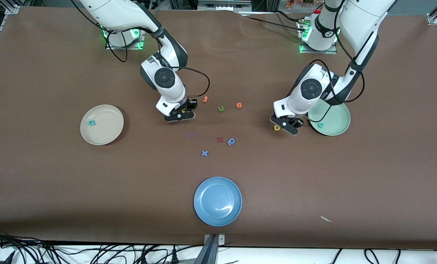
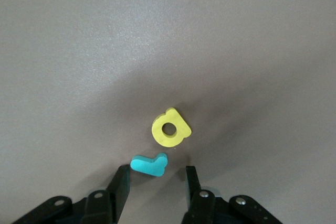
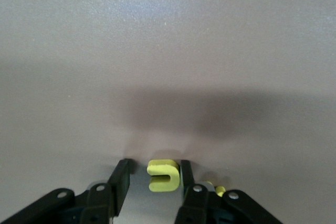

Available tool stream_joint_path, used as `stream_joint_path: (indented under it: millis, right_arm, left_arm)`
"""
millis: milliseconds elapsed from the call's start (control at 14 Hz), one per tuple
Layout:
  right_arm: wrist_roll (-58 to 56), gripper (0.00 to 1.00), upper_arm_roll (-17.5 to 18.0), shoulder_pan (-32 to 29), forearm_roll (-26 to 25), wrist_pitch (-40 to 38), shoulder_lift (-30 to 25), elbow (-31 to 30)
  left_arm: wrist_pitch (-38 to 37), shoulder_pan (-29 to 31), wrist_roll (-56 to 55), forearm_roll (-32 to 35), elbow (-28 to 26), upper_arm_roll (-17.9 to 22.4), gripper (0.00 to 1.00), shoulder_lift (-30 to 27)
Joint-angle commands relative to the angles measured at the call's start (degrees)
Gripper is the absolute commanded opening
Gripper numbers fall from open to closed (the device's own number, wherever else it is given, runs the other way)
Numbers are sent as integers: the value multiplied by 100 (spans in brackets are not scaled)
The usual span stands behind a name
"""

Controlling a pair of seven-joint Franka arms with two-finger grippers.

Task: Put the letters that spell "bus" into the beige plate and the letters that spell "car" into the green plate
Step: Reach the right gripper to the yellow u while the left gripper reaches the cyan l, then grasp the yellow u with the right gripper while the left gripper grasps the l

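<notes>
The beige plate (image 1: pixel 108 129) lies toward the right arm's end of the table with a teal "b" (image 1: pixel 91 123) in it. The green plate (image 1: pixel 339 123) holds a teal "c" (image 1: pixel 320 125). My left gripper (image 2: pixel 156 177) is low over the table beside the green plate, open. A teal "r" (image 2: pixel 150 164) lies at its fingertips, close to one finger, and just past it is a yellow "a" (image 2: pixel 171 128). My right gripper (image 3: pixel 154 170) is down at the table and open. A yellow "s" (image 3: pixel 163 176) lies between its fingers and touches one of them; a gap separates it from the other. A small yellow piece (image 3: pixel 220 190) shows beside that finger.
Loose letters lie mid-table: an orange one (image 1: pixel 205 99), an olive-green "u" (image 1: pixel 221 108), another orange one (image 1: pixel 239 105), a red one (image 1: pixel 220 139), a blue "p" (image 1: pixel 231 141) and a blue "x" (image 1: pixel 204 153). A blue plate (image 1: pixel 217 201) sits nearest the front camera.
</notes>
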Motion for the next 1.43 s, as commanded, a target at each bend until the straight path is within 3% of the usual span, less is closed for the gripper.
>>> stream_joint_path:
  millis: [0,570,641,713,784,855,1140,1354]
  right_arm:
    - [28,47,-3,17,-77,106,21,-68]
    - [19,23,-3,8,-76,97,48,-85]
    - [19,19,-3,8,-76,88,39,-85]
    - [27,19,-3,8,-76,80,39,-77]
    - [28,10,-3,8,-76,62,4,-59]
    - [19,10,-12,8,-76,27,-48,-41]
    - [107,10,-134,-10,-59,-1094,-478,387]
    - [-164,10,-546,-19,-59,-2491,-673,1073]
  left_arm:
    - [20,-17,-28,174,81,29,53,38]
    - [20,-17,-28,165,99,38,54,47]
    - [20,-17,-28,174,107,38,52,64]
    - [20,-26,-19,182,107,38,44,73]
    - [20,-17,-19,226,107,38,39,73]
    - [20,-26,-19,226,107,46,39,73]
    - [20,-26,-19,226,116,47,39,64]
    - [20,-17,-19,244,169,47,36,64]
